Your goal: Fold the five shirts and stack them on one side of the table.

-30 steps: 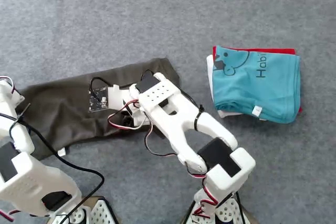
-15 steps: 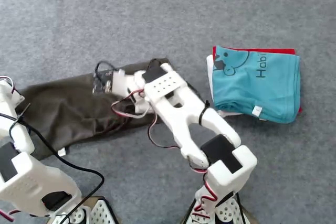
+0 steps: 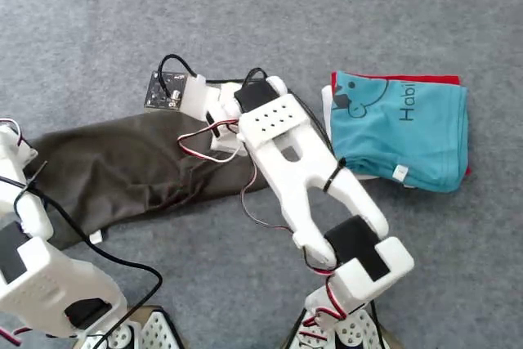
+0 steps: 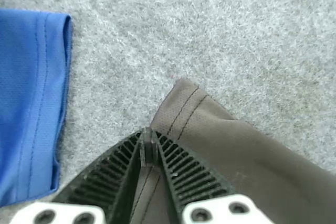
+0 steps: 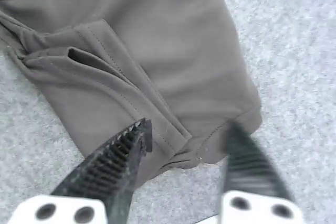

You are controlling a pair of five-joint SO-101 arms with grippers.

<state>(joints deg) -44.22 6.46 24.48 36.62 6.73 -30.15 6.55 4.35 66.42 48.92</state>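
Brown shirt (image 3: 122, 173) lies as a long strip near the desk's left edge; likely soft, limp, light. Left gripper (image 4: 148, 142) pinches its hem corner; right gripper (image 5: 189, 127) gapes wide over the opposite hem, judged the best hold

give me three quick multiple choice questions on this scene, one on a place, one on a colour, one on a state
1. Where is the stack? A) right of the brown shirt B) on the brown shirt C) left of it
2. What colour is the stack's top shirt? A) red B) white C) teal
3. The left gripper is: A) open B) shut on the brown shirt C) shut on nothing
Answers: 1 A, in the high view it lies to the shirt's right; 2 C, teal lies uppermost; 3 B, it clamps the shirt's corner.
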